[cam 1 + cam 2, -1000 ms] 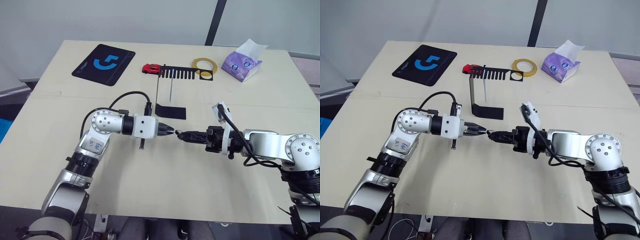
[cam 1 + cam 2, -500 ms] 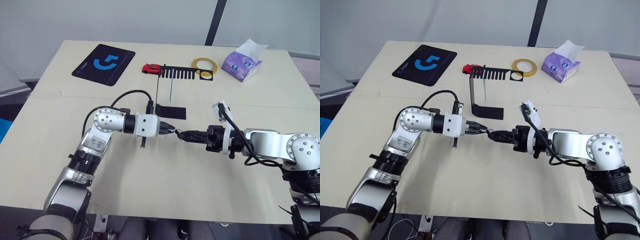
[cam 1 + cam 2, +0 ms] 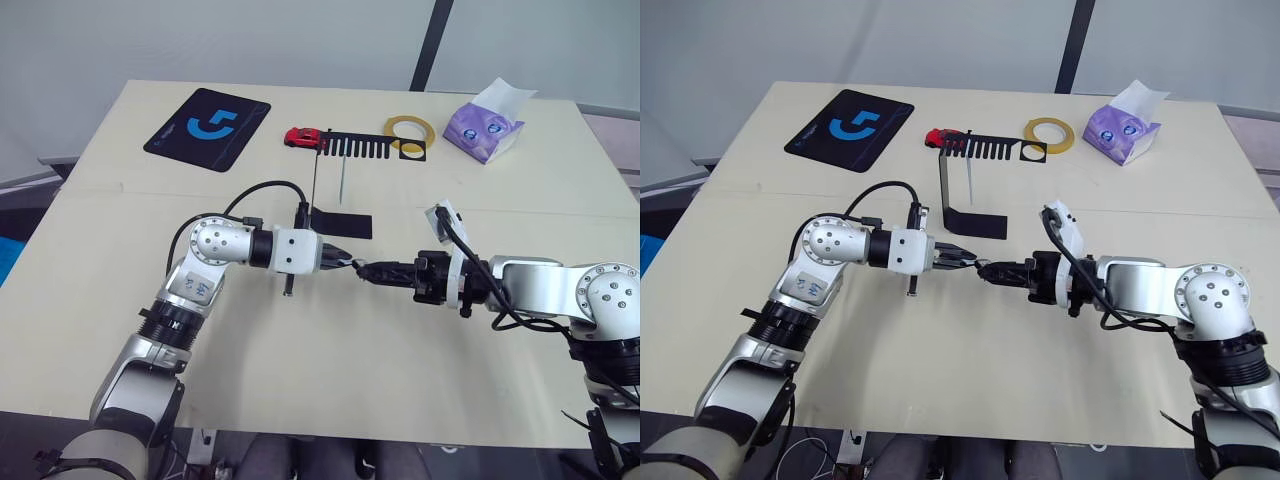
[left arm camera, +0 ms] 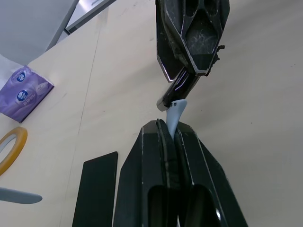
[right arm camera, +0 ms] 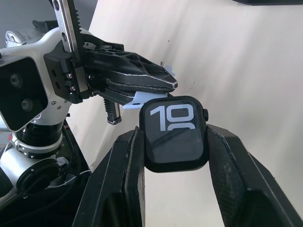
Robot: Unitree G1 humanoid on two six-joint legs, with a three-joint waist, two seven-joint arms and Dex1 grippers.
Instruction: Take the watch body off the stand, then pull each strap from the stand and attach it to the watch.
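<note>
Watch body point(image 5: 174, 134): small black rounded-square case, dark glossy screen with white digits "10"; above the middle of the worktop point(image 3: 300, 380), in front of the stand.
Right tool point(image 5: 174, 142): fingers clamped on the case's two sides.
Strap point(image 4: 174, 115): narrow pale grey-blue strip, its free end touching the case's edge.
Left tool point(image 4: 171, 135): fingers pressed together on the strap, tip to tip with the right tool.
Stand point(image 3: 340, 222): thin black rack, flat base, comb-toothed top bar; second pale strap point(image 3: 342, 178) hangs from it.
</note>
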